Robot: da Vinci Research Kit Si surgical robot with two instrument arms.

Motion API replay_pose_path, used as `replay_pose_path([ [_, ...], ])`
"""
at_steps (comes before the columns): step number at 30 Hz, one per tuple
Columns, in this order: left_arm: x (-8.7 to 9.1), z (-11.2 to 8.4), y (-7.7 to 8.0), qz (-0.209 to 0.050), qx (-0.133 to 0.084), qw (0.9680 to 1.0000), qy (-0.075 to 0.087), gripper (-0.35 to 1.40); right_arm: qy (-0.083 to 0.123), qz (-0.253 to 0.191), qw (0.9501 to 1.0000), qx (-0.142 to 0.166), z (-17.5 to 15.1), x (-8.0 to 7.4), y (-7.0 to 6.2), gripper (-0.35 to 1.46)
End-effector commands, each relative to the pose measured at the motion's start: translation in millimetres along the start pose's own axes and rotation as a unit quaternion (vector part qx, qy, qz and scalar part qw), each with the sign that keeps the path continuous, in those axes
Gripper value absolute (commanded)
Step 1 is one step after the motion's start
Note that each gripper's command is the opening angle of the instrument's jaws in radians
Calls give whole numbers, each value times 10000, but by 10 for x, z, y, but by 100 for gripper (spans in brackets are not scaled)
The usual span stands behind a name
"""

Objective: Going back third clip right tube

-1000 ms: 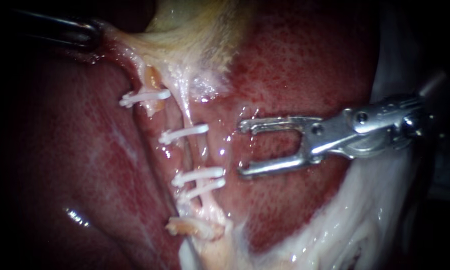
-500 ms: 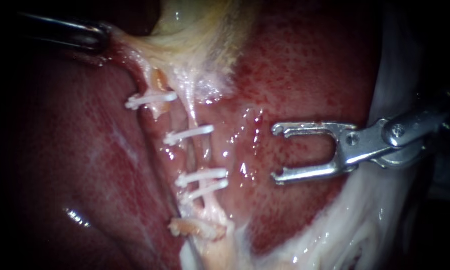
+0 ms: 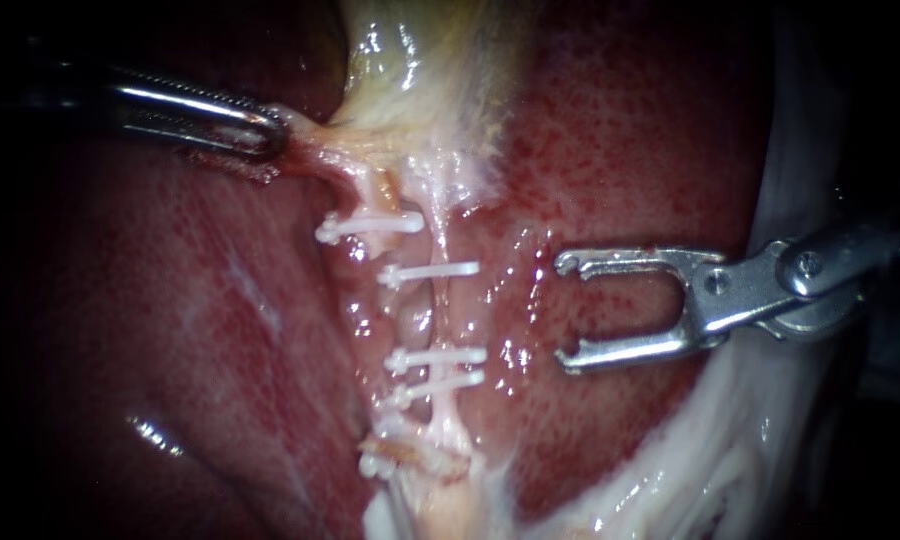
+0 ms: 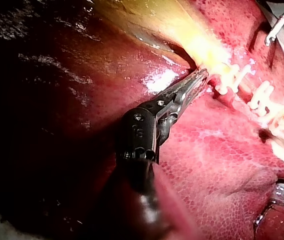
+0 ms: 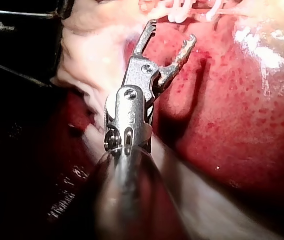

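— Checking the right instrument (image 3: 563,310) first: gaped wide, held nothing, hung over the liver (image 3: 620,150).

— Placed the right tube (image 3: 444,310) where?

— Placed it to the left of those open jaws, apart from them, with bare liver between.

— Counted clips on it?

— Counted three. Found the far clip (image 3: 428,270) alone, then the middle clip (image 3: 438,356) and the near clip (image 3: 432,381) close together. Could not tell which one counted as the third.

— Noted the long axes?

— Saw the tube running far to near and the clips lying left to right across it, right ends turned toward the open jaws. Lined up the gap of the jaws roughly with the stretch between far clip and middle clip.

— Looked at the left instrument (image 3: 270,128)?

— Found it clenched on pale tissue (image 3: 330,140) at the far left, well off from the three clips.

— Judged which one nearer?

— Judged the right instrument plainly nearer. Judged the way back as a straight pull to the right, along the clips' own line and away from the tube, jaws kept off the liver.
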Motion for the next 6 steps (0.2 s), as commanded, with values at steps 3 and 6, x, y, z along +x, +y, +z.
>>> replay_pose_path([
  [3,1,-2,1,-8,-4,10000,-1,-35,1,0,10000,2,-1,1,-1,50],
  [6,2,-5,2,-11,-13,10000,-3,-35,4,-1,10000,18,0,1,-2,50],
])
